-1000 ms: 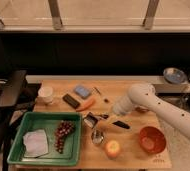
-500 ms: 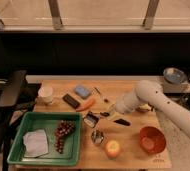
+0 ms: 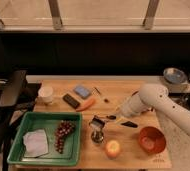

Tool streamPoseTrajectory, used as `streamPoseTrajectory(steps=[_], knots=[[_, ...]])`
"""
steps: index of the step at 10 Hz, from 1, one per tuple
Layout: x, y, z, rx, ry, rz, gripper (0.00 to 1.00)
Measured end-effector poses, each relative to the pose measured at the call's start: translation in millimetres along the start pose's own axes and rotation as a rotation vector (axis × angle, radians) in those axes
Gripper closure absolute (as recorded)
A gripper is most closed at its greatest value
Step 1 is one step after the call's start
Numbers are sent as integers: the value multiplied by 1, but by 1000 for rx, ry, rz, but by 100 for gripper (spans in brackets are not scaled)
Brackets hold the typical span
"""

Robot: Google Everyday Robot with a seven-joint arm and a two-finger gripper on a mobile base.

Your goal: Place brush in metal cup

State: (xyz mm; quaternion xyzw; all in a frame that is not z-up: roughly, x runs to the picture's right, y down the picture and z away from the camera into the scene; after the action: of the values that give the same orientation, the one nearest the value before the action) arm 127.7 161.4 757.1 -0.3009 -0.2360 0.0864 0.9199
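Nearest me, the yellow fruit [image 3: 112,148] and red bowl [image 3: 152,139] sat at the front of the bench [image 3: 138,95], out of the way. Just behind the fruit stood the metal cup [image 3: 97,136], placed upright to receive. Directly over it hung the brush [image 3: 98,121], head down toward the rim, handle running right into the gripper [image 3: 114,117], whose fingers were clenched on that handle. Farther back lay the black bar [image 3: 71,101] and white cup [image 3: 46,93].
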Motion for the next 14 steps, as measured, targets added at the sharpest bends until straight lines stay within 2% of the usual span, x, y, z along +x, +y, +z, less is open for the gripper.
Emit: streamPoseTrajectory(steps=[4, 7, 10, 11, 12, 14], knots=[[13, 13, 12, -52, 38, -34, 100], [15, 18, 18, -94, 31, -39, 100], [16, 25, 22, -143, 5, -32, 99], [15, 26, 23, -150, -3, -34, 96], [13, 28, 24, -158, -10, -38, 88], [8, 32, 24, -168, -23, -45, 65]])
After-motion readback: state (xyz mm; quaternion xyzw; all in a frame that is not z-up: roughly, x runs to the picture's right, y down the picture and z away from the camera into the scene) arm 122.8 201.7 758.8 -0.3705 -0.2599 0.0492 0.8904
